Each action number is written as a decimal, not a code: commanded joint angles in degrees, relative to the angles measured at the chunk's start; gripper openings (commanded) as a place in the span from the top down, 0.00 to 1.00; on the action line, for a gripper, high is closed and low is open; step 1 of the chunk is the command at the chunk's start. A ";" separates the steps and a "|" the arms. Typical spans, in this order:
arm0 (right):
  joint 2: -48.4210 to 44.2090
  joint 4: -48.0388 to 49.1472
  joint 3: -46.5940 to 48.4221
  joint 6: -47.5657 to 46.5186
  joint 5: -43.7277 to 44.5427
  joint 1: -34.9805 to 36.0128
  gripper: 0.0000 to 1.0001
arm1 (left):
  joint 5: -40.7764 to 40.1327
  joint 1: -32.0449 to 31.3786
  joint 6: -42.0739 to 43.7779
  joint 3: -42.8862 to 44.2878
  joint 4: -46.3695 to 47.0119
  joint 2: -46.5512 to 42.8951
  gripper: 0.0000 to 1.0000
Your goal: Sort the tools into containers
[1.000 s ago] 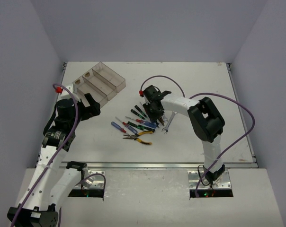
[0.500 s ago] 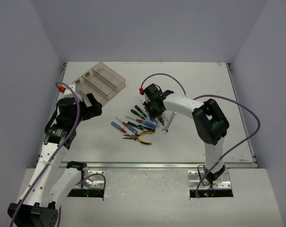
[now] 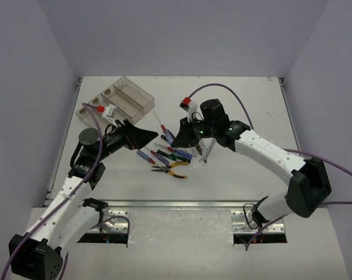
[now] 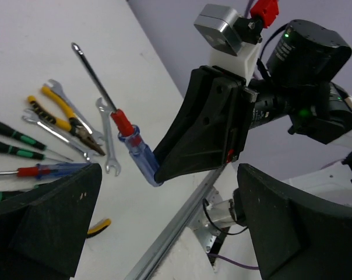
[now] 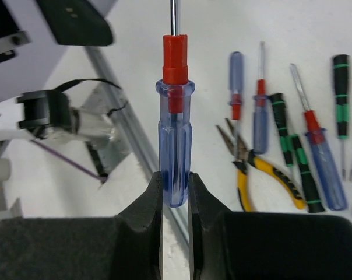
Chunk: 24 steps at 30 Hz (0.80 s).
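My right gripper (image 3: 175,137) (image 5: 176,182) is shut on the end of a blue-handled screwdriver (image 3: 168,135) (image 5: 175,153) with a red collar. It holds the screwdriver above the table, shaft pointing up-left. My left gripper (image 3: 148,136) (image 4: 170,233) is open and empty, just left of the screwdriver and facing it (image 4: 136,156). The other tools (image 3: 171,158) lie in a pile below: yellow-black pliers (image 5: 263,170), green-black screwdrivers (image 5: 294,153), blue screwdrivers (image 5: 261,119) and silver wrenches (image 4: 107,140). The clear containers (image 3: 115,100) stand at the back left.
A metal rail (image 3: 182,203) runs along the table's near edge. Purple cables (image 3: 222,88) loop above both arms. The right arm's body (image 4: 304,76) fills the upper right of the left wrist view.
My right gripper has lifted the blue screwdriver off the pile and turned it towards the left arm. My left gripper has swung from beside the containers to the middle, facing the screwdriver.
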 commanded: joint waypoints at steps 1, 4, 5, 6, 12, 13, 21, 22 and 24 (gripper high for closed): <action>-4.65 10.42 -1.00 4.22 -12.16 1.13 1.00 | -0.44 -5.41 -4.76 0.47 16.20 2.53 0.08; -5.71 11.15 -1.12 4.07 -13.22 1.79 1.00 | -2.59 -9.59 -5.13 1.32 18.05 5.45 0.16; -6.08 11.33 -1.33 4.17 -13.23 1.89 1.00 | -3.68 -10.50 -4.89 1.83 17.68 6.16 0.21; -6.42 11.38 -1.67 4.27 -13.33 1.99 1.00 | -4.61 -11.28 -4.55 2.37 16.76 6.70 0.25; -8.08 12.87 -2.30 3.83 -11.48 2.03 1.00 | -7.44 -13.07 -3.37 3.50 14.32 8.08 0.69; -8.03 12.82 -2.36 3.78 -11.01 2.03 1.00 | -7.99 -13.07 -3.26 3.65 13.57 8.10 0.80; -8.73 7.48 -4.43 3.04 3.00 1.85 0.07 | -27.35 -12.96 -0.45 9.41 -4.79 7.33 1.00; -9.37 5.25 -4.67 2.80 7.65 1.84 0.01 | -30.60 -12.87 0.08 11.28 -7.36 8.00 1.00; -11.68 2.09 -5.59 2.64 17.76 1.62 0.01 | -40.05 -12.41 0.55 14.78 -15.94 9.45 1.00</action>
